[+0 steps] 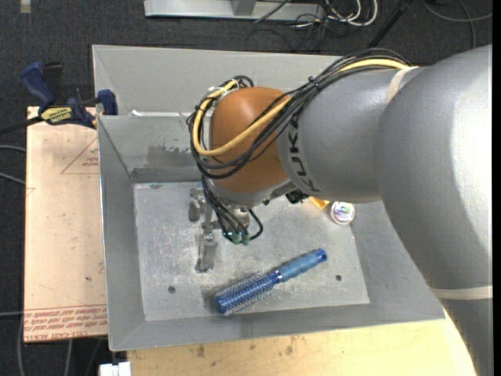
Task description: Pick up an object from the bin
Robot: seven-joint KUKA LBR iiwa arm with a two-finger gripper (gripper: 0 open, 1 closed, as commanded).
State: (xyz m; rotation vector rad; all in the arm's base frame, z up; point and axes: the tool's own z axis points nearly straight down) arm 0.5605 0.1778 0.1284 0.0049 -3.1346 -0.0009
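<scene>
A blue hairbrush point(270, 282) lies on the bin point(117, 210) floor just beside the hand point(205, 251). The arm point(376, 131) partly hides the hand, so its spread cannot be told.

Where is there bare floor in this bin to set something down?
Left strip between the bin wall and the gripper; front-right corner past the blue brush handle, below the small white disc. Crowded mid-floor around gripper and brush.

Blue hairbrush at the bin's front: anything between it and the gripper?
Nothing visible. The gripper hangs over the bin floor above-left of the bristle end of the blue hairbrush in the view, only bare floor between them. A small round white thing lies right, out of the path.
</scene>
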